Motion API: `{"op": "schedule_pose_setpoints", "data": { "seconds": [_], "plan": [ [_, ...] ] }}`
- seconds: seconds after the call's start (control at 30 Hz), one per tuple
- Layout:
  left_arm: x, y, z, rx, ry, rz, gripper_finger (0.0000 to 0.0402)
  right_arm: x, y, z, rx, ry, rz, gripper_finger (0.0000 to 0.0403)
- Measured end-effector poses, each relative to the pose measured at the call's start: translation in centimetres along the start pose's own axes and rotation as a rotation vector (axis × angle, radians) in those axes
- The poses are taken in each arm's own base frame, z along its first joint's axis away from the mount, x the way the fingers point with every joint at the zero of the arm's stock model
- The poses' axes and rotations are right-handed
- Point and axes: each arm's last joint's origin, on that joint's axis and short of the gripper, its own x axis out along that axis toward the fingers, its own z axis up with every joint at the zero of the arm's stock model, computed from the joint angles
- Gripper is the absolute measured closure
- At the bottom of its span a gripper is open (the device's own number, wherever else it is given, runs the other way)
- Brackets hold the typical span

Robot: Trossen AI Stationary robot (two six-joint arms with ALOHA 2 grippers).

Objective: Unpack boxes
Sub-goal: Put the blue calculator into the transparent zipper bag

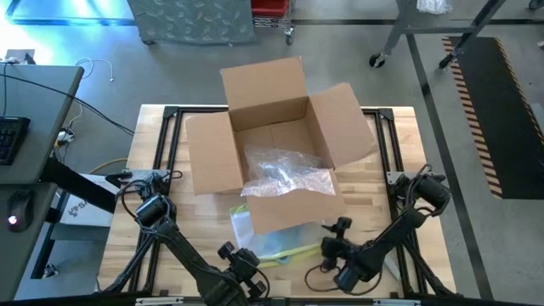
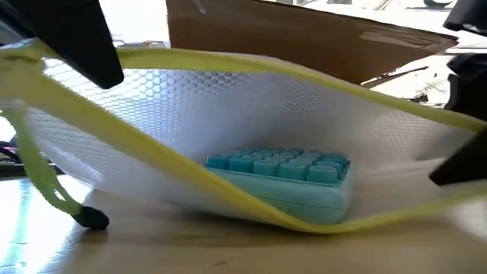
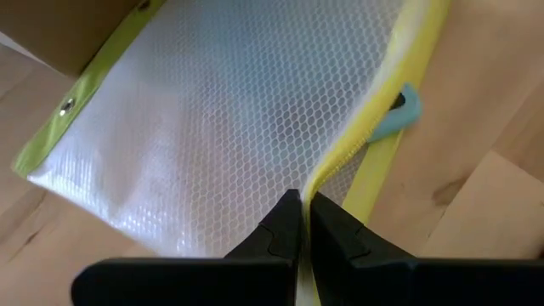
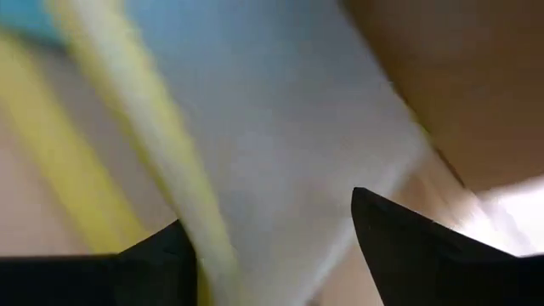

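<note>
In the low view a teal keypad [image 2: 280,169] is seen inside the mesh pouch [image 2: 251,106]. The pouch's yellow edge is pinched by the closed left pincer [image 3: 299,206], with the right pincer [image 4: 272,225] spread around its other edge. The open box [image 1: 276,140] stands mid-table [image 1: 408,212] behind, plastic film [image 1: 285,172] inside.

The plain brown corrugated cardboard carton [image 1: 274,127] looks matt and papery, with a glossy clear tape strip [image 2: 396,34] on one wall. Crinkly clear plastic film [image 1: 285,174] inside it glints. The flat clear honeycomb-textured plastic sleeve [image 3: 229,127] has smooth yellow edging. The pale wooden desk [image 1: 408,212] shows matt grain.
</note>
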Motion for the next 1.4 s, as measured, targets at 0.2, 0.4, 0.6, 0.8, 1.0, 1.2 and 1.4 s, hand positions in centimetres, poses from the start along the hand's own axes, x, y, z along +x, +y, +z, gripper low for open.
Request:
{"op": "schedule_pose_setpoints", "data": {
  "seconds": [0.2,0.4,0.6,0.8,1.0,1.2,1.4],
  "plan": [
    [0.0,0.0,0.0,-0.001,-0.010,0.000,0.0402,0.0,-1.6,-0.6,0.143,0.071,-0.119,0.0194],
    [-1.0,0.3,0.8,-0.014,-0.016,-0.019,0.0402,-1.3,-1.1,1.0,0.093,0.145,-0.065,0.0309],
    [-4.9,2.0,3.7,-0.079,-0.013,-0.101,0.0402,-5.3,-2.2,6.0,-0.069,0.160,0.055,0.0392],
    [-8.6,4.2,6.7,-0.115,-0.043,-0.184,0.0402,-10.9,-6.2,12.7,-0.106,0.014,0.230,0.0401],
    [-8.9,5.5,6.9,-0.106,-0.028,-0.113,0.0402,-12.7,-9.5,15.5,-0.031,-0.108,0.298,0.0402],
    [-8.9,4.5,6.3,-0.130,-0.035,-0.183,0.0402,-11.2,-8.6,14.6,-0.089,-0.110,0.313,0.0402],
    [-9.1,4.7,6.1,-0.108,-0.025,-0.174,0.0402,-9.0,-7.7,13.5,-0.111,-0.110,0.299,0.0403]
  ]
}}
